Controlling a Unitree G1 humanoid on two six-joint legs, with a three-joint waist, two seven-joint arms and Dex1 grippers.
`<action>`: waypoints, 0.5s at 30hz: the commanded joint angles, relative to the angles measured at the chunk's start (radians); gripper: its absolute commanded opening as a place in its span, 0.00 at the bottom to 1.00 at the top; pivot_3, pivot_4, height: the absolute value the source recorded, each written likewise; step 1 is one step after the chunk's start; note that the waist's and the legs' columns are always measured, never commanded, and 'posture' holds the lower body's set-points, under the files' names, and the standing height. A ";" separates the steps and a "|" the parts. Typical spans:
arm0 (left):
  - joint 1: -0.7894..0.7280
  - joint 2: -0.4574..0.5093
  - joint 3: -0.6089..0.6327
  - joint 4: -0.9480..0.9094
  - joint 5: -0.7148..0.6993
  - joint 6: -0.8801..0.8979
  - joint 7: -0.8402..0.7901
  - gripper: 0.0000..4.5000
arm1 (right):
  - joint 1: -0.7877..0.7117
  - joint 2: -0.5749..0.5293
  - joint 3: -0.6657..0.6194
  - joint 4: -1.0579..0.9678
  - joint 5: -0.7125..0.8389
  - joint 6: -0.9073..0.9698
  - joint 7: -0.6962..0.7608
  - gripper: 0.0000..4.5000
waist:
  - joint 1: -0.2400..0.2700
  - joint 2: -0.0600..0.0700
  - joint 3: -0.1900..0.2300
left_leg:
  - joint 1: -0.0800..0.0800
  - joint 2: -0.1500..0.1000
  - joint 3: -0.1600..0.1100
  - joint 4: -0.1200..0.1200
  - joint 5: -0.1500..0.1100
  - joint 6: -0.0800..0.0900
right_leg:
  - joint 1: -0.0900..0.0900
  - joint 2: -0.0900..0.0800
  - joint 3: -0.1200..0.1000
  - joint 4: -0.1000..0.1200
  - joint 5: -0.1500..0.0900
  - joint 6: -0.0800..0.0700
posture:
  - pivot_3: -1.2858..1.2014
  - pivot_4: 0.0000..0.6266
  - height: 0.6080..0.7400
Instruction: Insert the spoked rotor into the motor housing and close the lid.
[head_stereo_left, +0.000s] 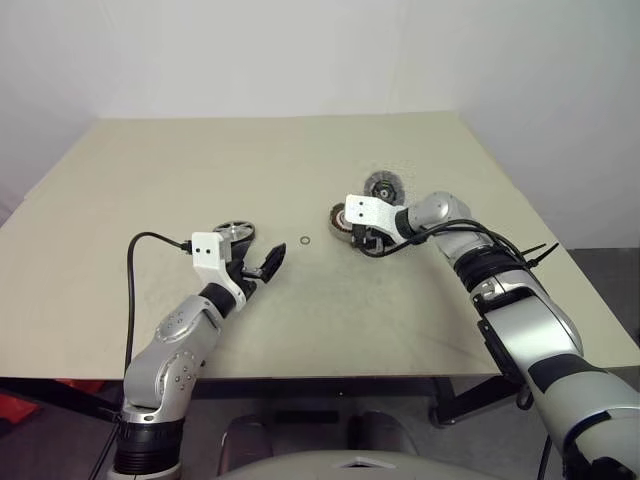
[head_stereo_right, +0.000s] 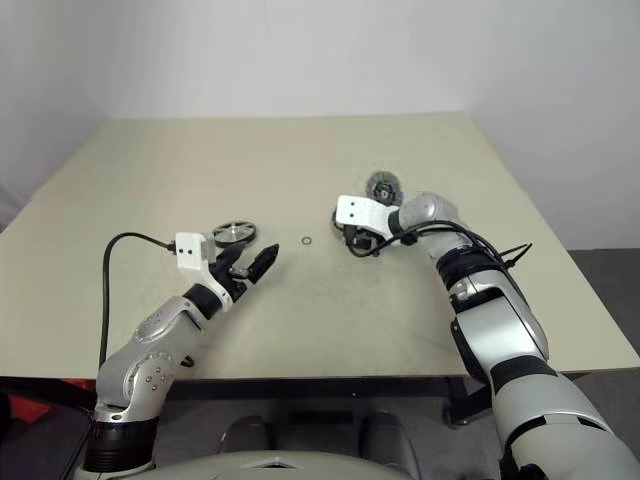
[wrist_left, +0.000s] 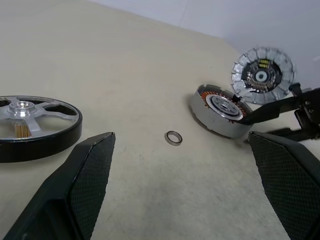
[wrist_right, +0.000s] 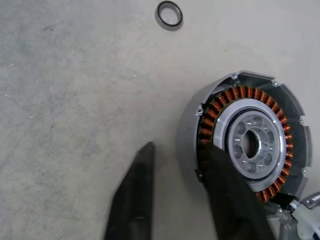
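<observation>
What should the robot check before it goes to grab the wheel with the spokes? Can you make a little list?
1. Motor housing sits open on the table, windings showing: ok.
2. Right gripper is clear of the housing: not ok, one finger lies over the windings, the other outside the wall.
3. Spoked rotor lies flat and free beside the left gripper: ok.
4. Left gripper is open: ok.
5. Lid is off, just behind the housing: ok.
6. Small ring lies apart from the housing: ok.
</observation>
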 joint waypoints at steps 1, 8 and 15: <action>0.000 0.002 0.005 -0.043 0.002 -0.020 0.003 1.00 | -0.036 -0.003 -0.004 -0.005 0.003 -0.012 -0.003 0.51 | 0.000 0.000 0.000 | 0.000 0.000 0.000 0.000 0.000 0.000 | 0.000 0.000 0.000 0.000 0.000 0.000 | 0.52 0.00 1.00; 0.000 0.008 0.007 -0.044 -0.001 -0.018 -0.004 1.00 | -0.012 0.036 -0.084 -0.173 0.128 0.139 0.040 0.51 | -0.004 0.000 0.000 | 0.000 0.000 0.000 0.000 0.000 0.000 | 0.000 0.000 0.000 0.000 0.000 0.000 | 0.52 0.00 1.00; -0.012 0.026 0.010 -0.041 -0.011 -0.007 -0.021 1.00 | 0.098 0.103 -0.128 -0.415 0.238 0.366 0.010 0.51 | 0.003 0.000 0.000 | 0.000 0.000 0.000 0.000 0.000 0.000 | 0.000 0.000 0.000 0.000 0.000 0.000 | 0.52 0.00 1.00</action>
